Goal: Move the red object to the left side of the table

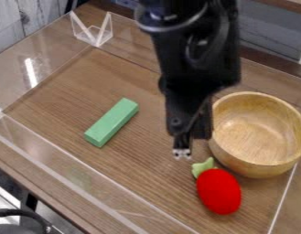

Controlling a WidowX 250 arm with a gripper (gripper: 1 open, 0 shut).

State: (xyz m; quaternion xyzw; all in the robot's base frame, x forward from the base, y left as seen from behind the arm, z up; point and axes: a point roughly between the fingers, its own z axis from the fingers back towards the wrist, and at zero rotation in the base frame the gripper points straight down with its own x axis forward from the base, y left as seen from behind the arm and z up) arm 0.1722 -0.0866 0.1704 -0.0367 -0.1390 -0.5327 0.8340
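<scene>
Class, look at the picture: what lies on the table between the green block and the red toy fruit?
In the camera view, only bare wood tabletop lies between the green block and the red toy fruit. The shut hand hangs over that stretch, near the fruit's green leaf.

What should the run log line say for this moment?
gripper: shut, empty | above red object stem, no contact visible | red object: right side, by wooden bowl

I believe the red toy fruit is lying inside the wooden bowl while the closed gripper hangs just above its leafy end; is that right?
Not quite. The camera view shows the red toy fruit lying on the table, just in front of the wooden bowl, not inside it. The rest holds: the closed gripper hangs just above its leafy end.
</scene>
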